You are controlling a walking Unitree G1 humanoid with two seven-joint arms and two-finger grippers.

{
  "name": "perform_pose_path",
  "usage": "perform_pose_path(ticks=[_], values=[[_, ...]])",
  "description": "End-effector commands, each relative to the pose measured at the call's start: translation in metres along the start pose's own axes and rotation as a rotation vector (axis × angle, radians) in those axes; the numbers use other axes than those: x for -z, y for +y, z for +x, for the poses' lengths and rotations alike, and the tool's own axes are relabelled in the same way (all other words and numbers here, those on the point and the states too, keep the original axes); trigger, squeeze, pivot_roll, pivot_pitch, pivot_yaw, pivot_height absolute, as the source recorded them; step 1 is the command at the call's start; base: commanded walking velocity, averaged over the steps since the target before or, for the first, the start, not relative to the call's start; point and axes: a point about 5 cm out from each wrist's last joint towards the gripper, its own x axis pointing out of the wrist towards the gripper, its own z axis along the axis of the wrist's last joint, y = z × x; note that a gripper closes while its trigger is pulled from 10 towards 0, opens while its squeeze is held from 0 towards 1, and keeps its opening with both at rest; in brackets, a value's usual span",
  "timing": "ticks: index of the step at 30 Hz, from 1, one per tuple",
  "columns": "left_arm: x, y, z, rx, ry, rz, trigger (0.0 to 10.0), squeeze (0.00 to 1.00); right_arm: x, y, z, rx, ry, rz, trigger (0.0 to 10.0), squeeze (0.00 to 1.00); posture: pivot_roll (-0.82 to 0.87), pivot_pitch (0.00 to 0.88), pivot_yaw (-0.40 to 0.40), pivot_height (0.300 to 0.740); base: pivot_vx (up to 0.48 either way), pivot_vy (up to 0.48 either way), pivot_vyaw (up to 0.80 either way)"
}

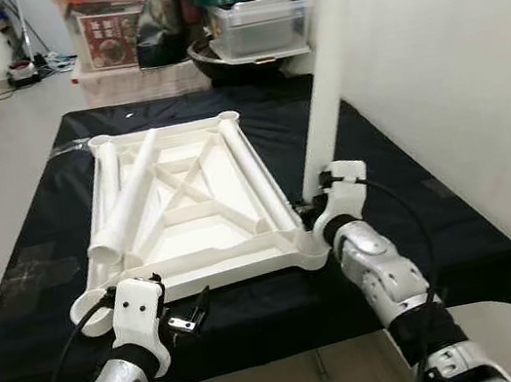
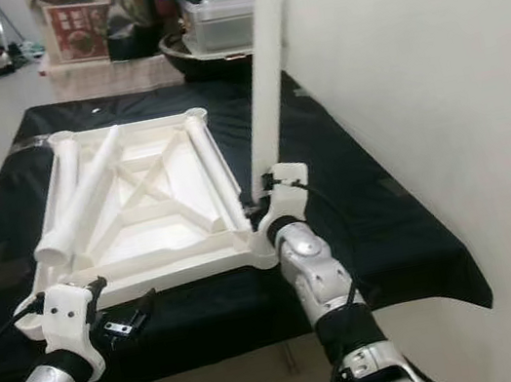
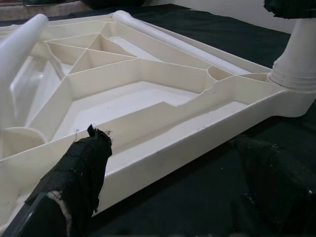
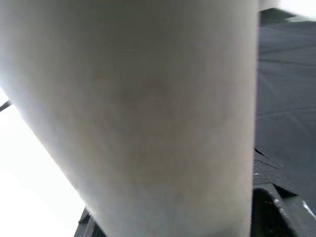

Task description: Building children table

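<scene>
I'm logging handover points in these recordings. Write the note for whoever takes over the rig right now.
Right gripper: shut on the upright leg, which stands in the near right corner socket of the upside-down tabletop.
Left gripper: open, beside the tabletop's near left edge, holding nothing.
Three loose legs lie in the tabletop, which rests on the black-covered table.
Done: one leg in place; whether fully seated, cannot tell.
Left: the three remaining legs.

A: Where do the head cameras look from?
B: High, facing forward and down; both share the upturned tabletop at centre frame.
A: And the wrists?
B: The left sits low beside the tabletop's near edge; the right presses against the upright leg.
</scene>
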Motion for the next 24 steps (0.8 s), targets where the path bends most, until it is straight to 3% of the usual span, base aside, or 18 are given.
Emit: perform_pose_path(ticks=[1, 2, 3, 4, 5, 6, 7, 9, 10, 11, 16, 17, 18, 20, 21, 22, 23, 24], values=[[0.002, -0.001, 0.001, 0.004, 0.005, -0.015, 10.0, 0.00, 0.009, 0.011, 0.003, -0.099, 0.039, 0.017, 10.0, 1.00, 0.15, 0.000, -0.126, 0.740, 0.000, 0.000, 0.00], [0.001, 0.000, 0.001, 0.003, 0.004, -0.016, 10.0, 0.00, 0.002, 0.018, 0.003, -0.182, 0.008, 0.040, 10.0, 1.00, 0.15, 0.000, -0.126, 0.740, 0.000, 0.000, 0.00], [0.001, 0.000, 0.001, 0.003, 0.004, -0.016, 10.0, 0.00, 0.002, 0.018, 0.003, -0.182, 0.008, 0.040, 10.0, 1.00, 0.15, 0.000, -0.126, 0.740, 0.000, 0.000, 0.00], [0.001, 0.000, 0.001, 0.003, 0.003, -0.016, 10.0, 0.00, -0.003, 0.025, 0.003, -0.281, -0.007, 0.072, 10.0, 1.00, 0.15, 0.000, -0.126, 0.740, 0.000, 0.000, 0.00], [0.001, 0.000, 0.001, 0.002, 0.002, -0.017, 10.0, 0.00, -0.011, 0.034, 0.001, -0.409, -0.042, 0.093, 10.0, 0.00, 0.15, 0.000, -0.126, 0.740, 0.000, 0.000, 0.00], [0.001, 0.000, 0.001, 0.002, 0.002, -0.017, 10.0, 0.00, -0.011, 0.034, 0.001, -0.409, -0.042, 0.093, 10.0, 0.00, 0.15, 0.000, -0.126, 0.740, 0.000, 0.000, 0.00], [0.001, 0.000, 0.001, 0.002, 0.000, -0.018, 10.0, 0.00, -0.020, 0.044, -0.009, -0.614, -0.077, 0.076, 10.0, 0.00, 0.15, 0.000, -0.127, 0.740, 0.000, 0.000, 0.00], [0.000, 0.000, 0.001, 0.003, -0.002, -0.020, 10.0, 0.00, -0.025, 0.056, -0.030, -0.892, -0.082, 0.018, 10.0, 0.00, 0.14, 0.000, -0.126, 0.740, 0.000, 0.000, 0.00], [0.000, 0.000, 0.001, 0.003, -0.002, -0.020, 10.0, 0.00, -0.025, 0.056, -0.030, -0.892, -0.082, 0.018, 10.0, 0.00, 0.14, 0.000, -0.126, 0.740, 0.000, 0.000, 0.00], [0.000, 0.000, 0.002, 0.004, -0.002, -0.021, 10.0, 0.00, -0.022, 0.058, -0.039, -0.987, -0.043, -0.016, 10.0, 0.00, 0.14, 0.000, -0.127, 0.740, 0.000, 0.000, 0.00], [0.000, 0.000, 0.002, 0.004, -0.005, -0.022, 10.0, 0.00, -0.010, 0.056, -0.046, -1.056, 0.012, -0.089, 10.0, 0.00, 0.14, 0.000, -0.127, 0.740, 0.000, 0.000, 0.00], [0.000, 0.000, 0.002, 0.004, -0.005, -0.023, 10.0, 0.00, -0.006, 0.056, -0.042, -1.028, 0.012, -0.096, 5.7, 0.00, 0.14, 0.000, -0.127, 0.740, 0.000, 0.000, 0.00], [0.000, 0.000, 0.002, 0.002, -0.006, -0.023, 10.0, 0.00, -0.003, 0.055, -0.036, -0.969, 0.011, -0.097, 0.0, 0.00, 0.15, 0.000, -0.138, 0.740, 0.000, 0.000, 0.00], [0.000, -0.001, 0.002, 0.000, -0.006, -0.024, 10.0, 0.00, -0.002, 0.045, -0.013, -0.694, -0.016, -0.087, 0.0, 0.00, 0.15, 0.000, -0.138, 0.740, 0.000, 0.000, 0.00], [0.000, -0.001, 0.002, 0.000, -0.006, -0.024, 10.0, 0.00, -0.002, 0.045, -0.013, -0.694, -0.016, -0.087, 0.0, 0.00, 0.15, 0.000, -0.138, 0.740, 0.000, 0.000, 0.00], [0.000, -0.001, 0.002, 0.000, -0.006, -0.024, 10.0, 0.00, -0.002, 0.040, -0.005, -0.584, -0.021, -0.074, 0.0, 0.00, 0.15, 0.000, -0.138, 0.740, 0.000, 0.000, 0.00], [0.000, -0.001, 0.002, 0.000, -0.005, -0.024, 10.0, 0.00, 0.001, 0.027, 0.004, -0.391, 0.006, -0.041, 0.0, 0.00, 0.15, 0.000, -0.133, 0.740, 0.000, 0.000, 0.00], [0.001, -0.001, 0.001, 0.002, -0.004, -0.024, 10.0, 0.00, 0.006, 0.003, 0.010, -0.115, 0.054, -0.001, 0.0, 0.00, 0.15, 0.000, -0.131, 0.740, 0.000, 0.000, 0.00]])
